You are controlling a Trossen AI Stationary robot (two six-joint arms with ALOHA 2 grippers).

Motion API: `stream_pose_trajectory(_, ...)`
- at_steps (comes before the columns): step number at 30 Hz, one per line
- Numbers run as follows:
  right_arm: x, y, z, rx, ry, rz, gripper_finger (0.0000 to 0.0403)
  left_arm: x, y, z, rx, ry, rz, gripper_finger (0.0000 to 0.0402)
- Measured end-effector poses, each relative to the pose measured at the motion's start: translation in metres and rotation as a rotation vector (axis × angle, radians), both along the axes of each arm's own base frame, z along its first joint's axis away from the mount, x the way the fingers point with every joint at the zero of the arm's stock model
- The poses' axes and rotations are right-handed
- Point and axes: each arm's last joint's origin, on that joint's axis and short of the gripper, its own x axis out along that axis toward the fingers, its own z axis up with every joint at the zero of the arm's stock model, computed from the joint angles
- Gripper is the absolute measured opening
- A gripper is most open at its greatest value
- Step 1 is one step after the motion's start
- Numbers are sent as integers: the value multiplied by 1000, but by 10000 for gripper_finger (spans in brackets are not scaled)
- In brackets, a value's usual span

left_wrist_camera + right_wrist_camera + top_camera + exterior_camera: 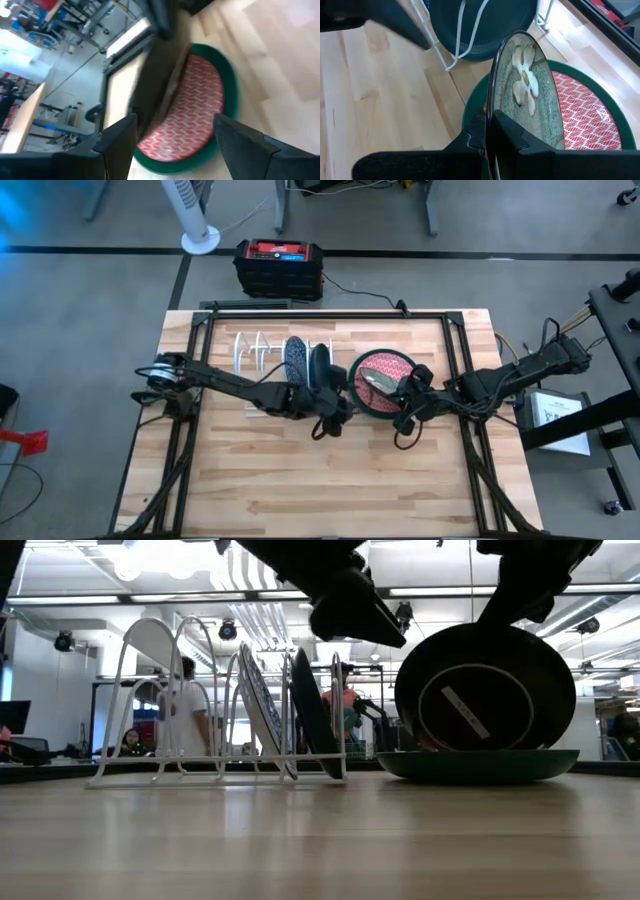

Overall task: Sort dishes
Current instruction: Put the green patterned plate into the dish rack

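Observation:
A white wire rack holds a dark blue speckled plate and a dark plate, both standing on edge in its slots. To its right a red patterned plate lies in a dark green plate. My right gripper is shut on a greyish plate with a pale flower pattern, held on edge over that stack. It shows from the back in the low view. My left gripper is open and empty just near of the rack, above the table. My right gripper pinches the greyish plate's rim between its two fingers, one on each face. The fingers come from the table's right, slanting down onto the plate's upper edge. The plate stands tilted on edge, its lower edge down inside the green plate; whether it touches I cannot tell.
The rack's left slots are empty. A black and red box sits beyond the table's far edge. Bare wood lies near of the rack and the stack. People show in the room behind.

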Motion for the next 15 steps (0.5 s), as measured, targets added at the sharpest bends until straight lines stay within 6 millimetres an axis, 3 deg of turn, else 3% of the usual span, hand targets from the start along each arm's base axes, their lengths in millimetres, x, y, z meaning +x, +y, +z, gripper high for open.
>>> stream_pose_trajectory(5,1,0,-1,-2,3,2,7,7,15,12,22,-72,-44,250)
stream_pose_trajectory(12,2,1,-2,-4,6,1,7,10,30,12,-27,-89,-124,250)
stream_pose_trajectory(15,3,1,-2,-3,5,1,7,13,36,11,-66,-132,-77,250)
